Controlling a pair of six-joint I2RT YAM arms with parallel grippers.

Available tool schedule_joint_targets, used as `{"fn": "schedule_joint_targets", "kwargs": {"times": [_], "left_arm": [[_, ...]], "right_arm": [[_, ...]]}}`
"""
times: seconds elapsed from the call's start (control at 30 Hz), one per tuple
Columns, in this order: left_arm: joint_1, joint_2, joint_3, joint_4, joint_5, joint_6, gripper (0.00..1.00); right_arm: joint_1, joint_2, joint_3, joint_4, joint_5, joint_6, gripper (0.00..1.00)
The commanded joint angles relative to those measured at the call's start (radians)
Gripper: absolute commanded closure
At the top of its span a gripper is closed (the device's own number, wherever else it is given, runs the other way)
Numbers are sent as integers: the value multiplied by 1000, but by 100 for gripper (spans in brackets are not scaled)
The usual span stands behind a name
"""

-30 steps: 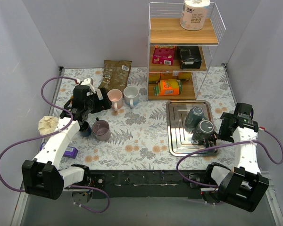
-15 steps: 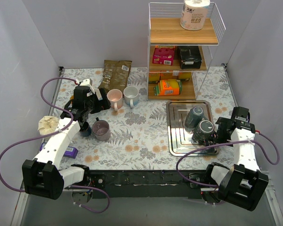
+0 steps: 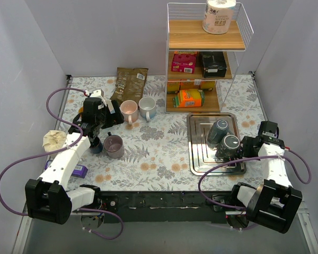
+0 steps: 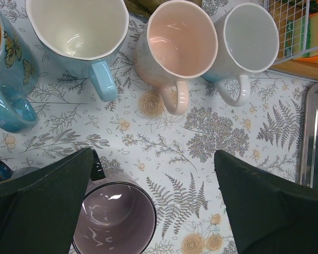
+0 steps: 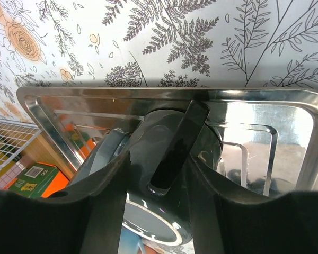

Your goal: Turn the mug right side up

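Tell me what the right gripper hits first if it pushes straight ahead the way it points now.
The handle of the dark mug on the tray. It lies between the open fingers of the right gripper, apparently close, though depth is unclear.

Right end effector (image 3: 247, 145) advanced inward, now straddling mug (image 3: 231, 143) handle

High rear overview of the table (image 3: 159, 153); close downward left-wrist view of its pink mug (image 4: 180, 42), right-wrist of its tray (image 5: 95, 94).
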Motion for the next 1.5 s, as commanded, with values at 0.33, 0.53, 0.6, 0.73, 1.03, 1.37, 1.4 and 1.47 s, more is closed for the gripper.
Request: {"fn": "schedule_joint_targets", "kwargs": {"times": [0.33,0.53,0.6,0.73,1.03,1.37,1.4,1.47], "left_arm": [[1,-2,-3,13,-26,14,2],[1,-2,-6,13,-29,14,2],[1,-2,-5,15,-29,14,2],[1,-1,0,13,-26,13,2],[1,3,6,16,-12,11,2],[1,-2,3,25,26,-1,2],[1,-1,6,25,26,-4,2],[1,-1,10,24,64,-7,2]], "right_arm": [[8,51,-36,73,-18,13,73],[9,28,-35,73,-4,2,99],[9,-3,-30,74,-4,-6,99],[9,-57,-15,87,-24,-27,99],[9,-152,54,133,-194,-110,99],[9,-248,241,90,-292,-312,99],[9,-253,252,96,-317,-326,99],[9,-268,277,114,-347,-369,99]]}}
